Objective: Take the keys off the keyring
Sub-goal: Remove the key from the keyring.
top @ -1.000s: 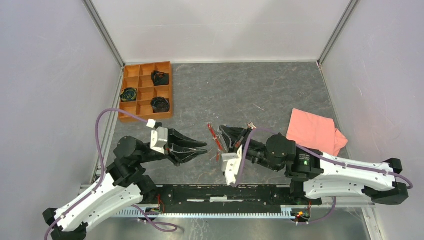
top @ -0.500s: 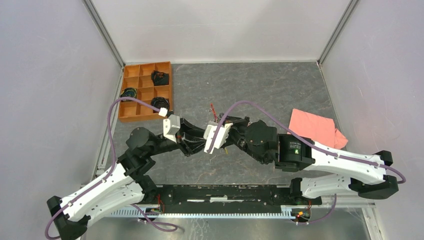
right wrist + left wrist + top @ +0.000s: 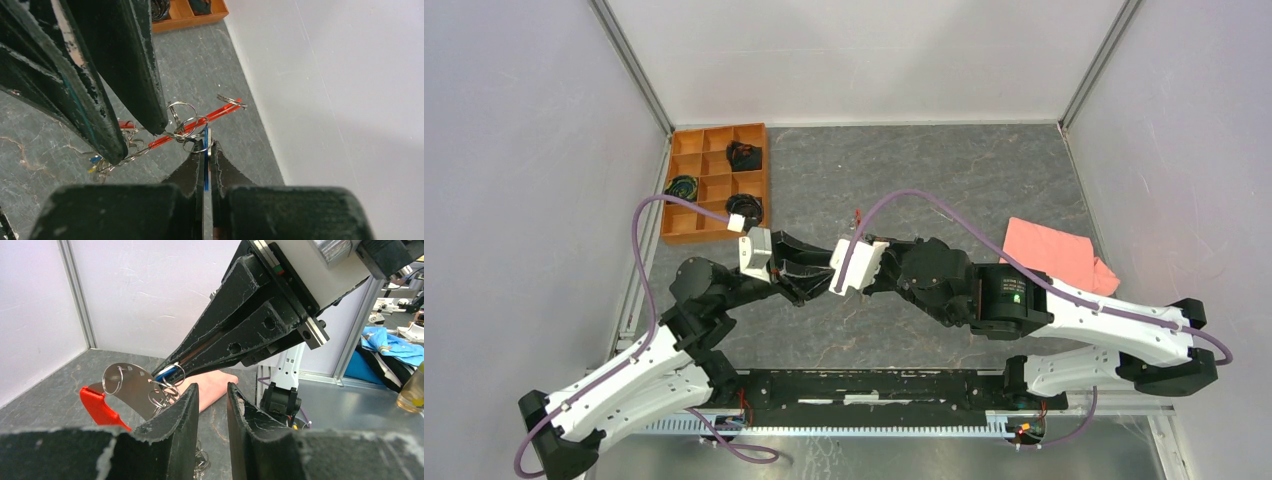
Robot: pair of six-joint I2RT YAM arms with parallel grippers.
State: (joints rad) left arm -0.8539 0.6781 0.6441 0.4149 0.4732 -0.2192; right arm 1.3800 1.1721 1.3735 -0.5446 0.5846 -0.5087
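Over the middle of the grey stone-patterned worktop (image 3: 944,180), the top view shows the left arm (image 3: 654,360) and right arm (image 3: 1084,315) meeting tip to tip. The keyring is hidden between them there. An orange compartment tray (image 3: 714,180) sits in the far left corner, and a pink cloth (image 3: 1049,255) lies near the right edge.

From the left wrist, the right jaws are seen clenched on a small metal blue-headed key (image 3: 162,374), held in the air above the worktop. From it hang a cluster of thin metal rings (image 3: 162,390) and the keyring's red strap with a pale silvery face (image 3: 131,385). The left jaws stand parted just beneath the cluster, with nothing seen pinched.

From the right wrist, the blue-headed key (image 3: 205,145) is seen edge-on between the shut tips. The strap (image 3: 225,109) shows as a thin red line. The rings (image 3: 182,111) are beside the left fingertips (image 3: 145,75), and further keys with yellow and blue heads (image 3: 95,162) dangle lower.

The step in hand is judged to be working the held key off its ring. The one ring carrying that key should be pinched by the left jaws close to the key and kept steady while the key is threaded along the split. If the whole cluster is grabbed, tangling is likely.
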